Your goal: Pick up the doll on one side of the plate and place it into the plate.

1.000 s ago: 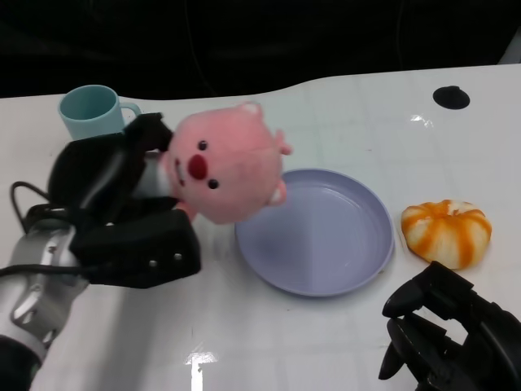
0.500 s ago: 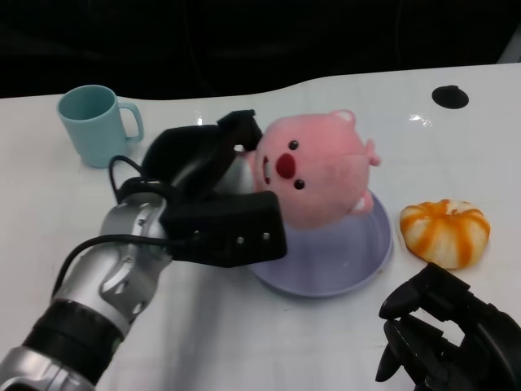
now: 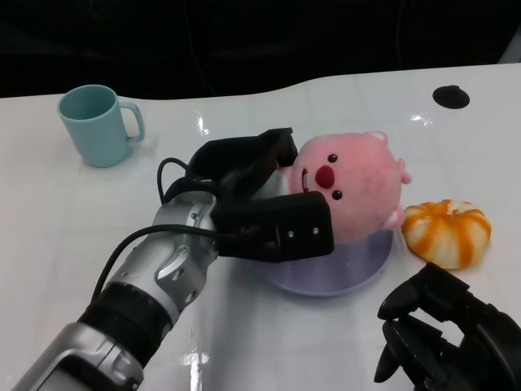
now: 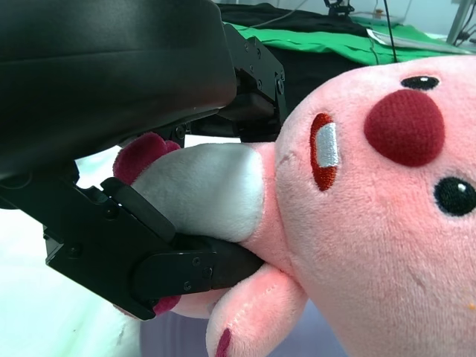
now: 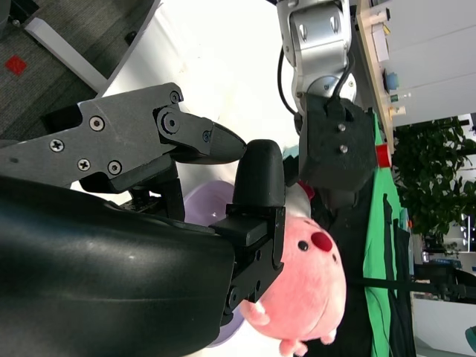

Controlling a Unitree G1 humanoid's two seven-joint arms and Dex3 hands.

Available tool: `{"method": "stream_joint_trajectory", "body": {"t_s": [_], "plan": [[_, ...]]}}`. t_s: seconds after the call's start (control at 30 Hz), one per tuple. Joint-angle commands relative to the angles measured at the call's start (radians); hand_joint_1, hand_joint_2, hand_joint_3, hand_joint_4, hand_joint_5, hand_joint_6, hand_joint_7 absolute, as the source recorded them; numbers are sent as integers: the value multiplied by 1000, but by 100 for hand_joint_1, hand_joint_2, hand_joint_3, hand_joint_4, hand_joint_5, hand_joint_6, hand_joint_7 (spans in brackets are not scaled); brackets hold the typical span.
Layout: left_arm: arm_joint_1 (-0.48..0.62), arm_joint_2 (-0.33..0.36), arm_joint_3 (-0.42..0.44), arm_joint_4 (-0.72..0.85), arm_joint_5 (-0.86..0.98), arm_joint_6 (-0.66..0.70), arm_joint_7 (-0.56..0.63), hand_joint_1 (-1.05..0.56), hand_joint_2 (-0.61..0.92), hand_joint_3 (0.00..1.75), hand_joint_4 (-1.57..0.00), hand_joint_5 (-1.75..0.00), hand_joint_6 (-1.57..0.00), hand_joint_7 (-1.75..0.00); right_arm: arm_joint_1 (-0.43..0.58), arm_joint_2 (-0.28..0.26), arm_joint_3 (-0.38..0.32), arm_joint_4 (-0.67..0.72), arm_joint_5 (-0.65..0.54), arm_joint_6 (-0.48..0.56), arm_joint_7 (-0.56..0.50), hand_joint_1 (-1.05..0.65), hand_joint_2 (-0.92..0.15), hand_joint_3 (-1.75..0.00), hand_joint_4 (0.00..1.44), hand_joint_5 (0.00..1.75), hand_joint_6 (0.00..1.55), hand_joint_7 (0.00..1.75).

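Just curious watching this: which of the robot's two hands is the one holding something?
The left hand: it grips the pink doll above the plate. The right hand holds nothing, raised by the table's near edge.

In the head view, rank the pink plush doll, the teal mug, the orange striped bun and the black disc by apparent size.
1. Pink plush doll, though lifted nearer the camera
2. Orange striped bun and teal mug, too alike to separate
3. Small black disc, farthest away

Doll [image 3: 350, 191] over plate [image 3: 370, 265]; mug [image 3: 96, 124] far left; bun [image 3: 446, 231] right.
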State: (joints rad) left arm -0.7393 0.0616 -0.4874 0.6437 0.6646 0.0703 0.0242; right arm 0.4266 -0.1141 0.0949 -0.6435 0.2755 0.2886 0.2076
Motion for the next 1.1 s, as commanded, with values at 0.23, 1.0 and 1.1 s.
{"method": "stream_joint_trajectory", "body": {"t_s": [0.23,1.0,1.1], "plan": [[-22,21,-6,-6,-26,-28,-95,-31,85,26,-57,-149,-79,-19,8,-9,-2,-8,7,-4,3,-33,-90,-65,54,175,41,165],[59,197,-33,-336,30,-56,-291,-102,92,50,0,0,0,0,4,-11,-4,11,-11,-25,7,-33,-90,-65,54,175,42,164],[90,223,-9,-400,14,-59,-310,-102,92,50,0,0,0,0,4,-11,-4,12,-14,-29,8,-33,-90,-65,54,175,42,164]]}}
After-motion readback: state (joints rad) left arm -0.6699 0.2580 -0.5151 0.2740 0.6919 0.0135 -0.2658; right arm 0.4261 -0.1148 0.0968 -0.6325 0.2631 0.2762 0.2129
